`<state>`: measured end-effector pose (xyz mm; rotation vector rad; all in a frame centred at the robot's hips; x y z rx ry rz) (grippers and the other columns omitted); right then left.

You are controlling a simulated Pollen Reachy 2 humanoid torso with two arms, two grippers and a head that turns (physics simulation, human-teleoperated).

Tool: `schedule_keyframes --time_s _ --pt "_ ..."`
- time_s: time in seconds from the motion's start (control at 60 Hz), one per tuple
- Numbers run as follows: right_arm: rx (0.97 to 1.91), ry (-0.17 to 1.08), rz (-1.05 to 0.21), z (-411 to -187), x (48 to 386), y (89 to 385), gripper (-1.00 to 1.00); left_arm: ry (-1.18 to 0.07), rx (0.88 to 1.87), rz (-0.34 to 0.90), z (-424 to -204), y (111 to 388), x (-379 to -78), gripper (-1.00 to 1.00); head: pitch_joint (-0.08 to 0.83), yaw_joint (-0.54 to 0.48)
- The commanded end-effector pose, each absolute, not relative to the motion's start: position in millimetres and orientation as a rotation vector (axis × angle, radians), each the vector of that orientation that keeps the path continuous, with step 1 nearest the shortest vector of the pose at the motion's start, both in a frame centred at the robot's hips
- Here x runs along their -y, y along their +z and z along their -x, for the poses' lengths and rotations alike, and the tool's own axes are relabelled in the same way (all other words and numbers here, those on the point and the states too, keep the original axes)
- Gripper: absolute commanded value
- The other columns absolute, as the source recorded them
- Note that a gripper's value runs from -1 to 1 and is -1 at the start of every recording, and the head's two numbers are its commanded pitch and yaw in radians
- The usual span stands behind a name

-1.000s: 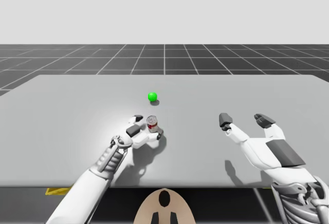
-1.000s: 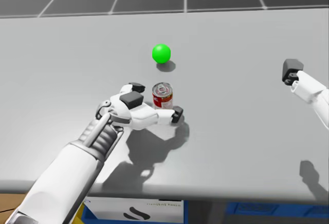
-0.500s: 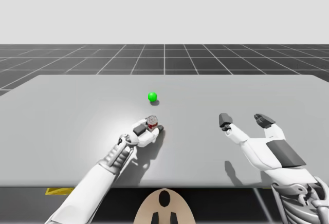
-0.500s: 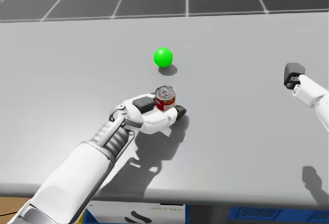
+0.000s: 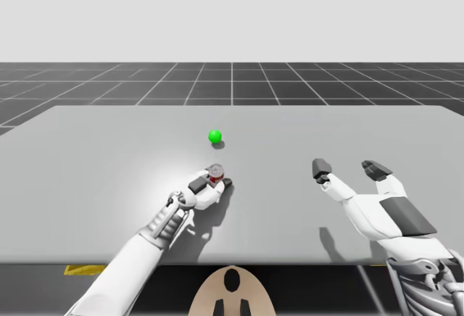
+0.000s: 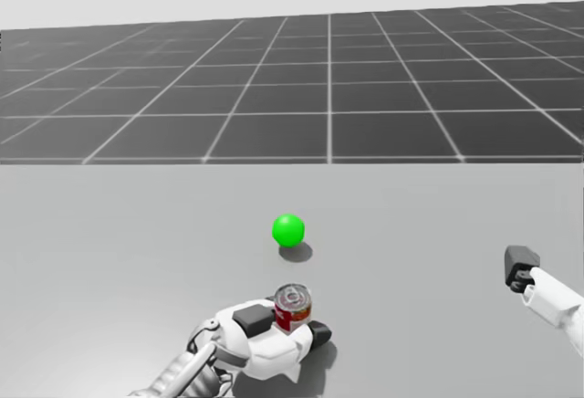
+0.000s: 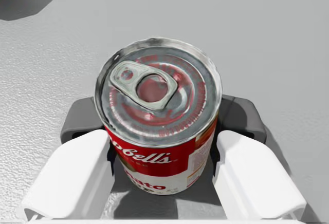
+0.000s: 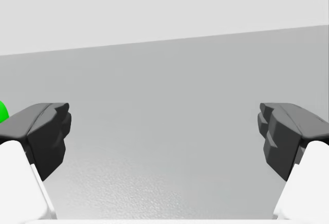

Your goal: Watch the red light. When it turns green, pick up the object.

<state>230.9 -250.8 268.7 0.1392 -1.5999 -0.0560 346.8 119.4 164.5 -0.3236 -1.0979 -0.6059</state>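
**Left gripper pinching the red can by the green light**

My left arm is reaching forward low over the table (image 5: 109, 156). Its left gripper (image 7: 163, 131) is cradling the red can (image 7: 159, 106), with both fingers (image 7: 85, 124) pressing the can's sides and pinching it between them. The can is standing upright, its long axis vertical and its closed pull-tab lid facing up. It is sitting near the table's middle, on my side of the green light (image 5: 214, 136) and apart from it. Whether it is resting on the table I cannot tell. My right arm is hanging well off to the right. The right gripper (image 8: 164, 131) is pointing forward with its fingers spread wide.
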Motion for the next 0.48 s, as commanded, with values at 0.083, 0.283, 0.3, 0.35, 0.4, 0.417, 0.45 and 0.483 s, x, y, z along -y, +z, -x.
schedule_keyframes --time_s 0.083,0.283,0.3,0.35,0.4,0.417,0.45,0.483 --pt "1.587 -0.068 -0.138 -231.9 250.8 266.5 -1.0 -0.582 1.157 0.404 -340.1 204.6 -107.8 1.0 0.29 0.08" --pt "1.566 -0.03 -0.203 -231.9 252.6 264.1 -1.0 -0.528 1.318 0.381 -335.5 294.0 -132.2 1.0 0.269 0.08" --pt "1.564 -0.021 -0.203 -232.0 252.6 263.6 -1.0 -0.524 1.333 0.38 -334.0 302.6 -133.6 1.0 0.266 0.08" --pt "1.551 0.007 -0.202 -232.1 251.9 260.5 -1.0 -0.518 1.386 0.377 -328.1 328.6 -136.6 1.0 0.259 0.08" --pt "1.537 0.015 -0.202 -232.4 251.5 259.1 -1.0 -0.515 1.412 0.377 -324.7 341.7 -137.6 1.0 0.256 0.08" --pt "1.534 0.023 -0.197 -232.6 250.7 257.8 -1.0 -0.511 1.44 0.382 -320.6 354.9 -138.3 1.0 0.253 0.08" --pt "1.532 0.025 -0.197 -232.7 250.5 257.4 -1.0 -0.51 1.461 0.384 -317.9 363.7 -138.7 1.0 0.251 0.08" --pt "1.533 0.035 -0.19 -232.4 250.0 256.3 -1.0 -0.51 1.502 0.382 -312.3 381.2 -139.4 1.0 0.248 0.08"
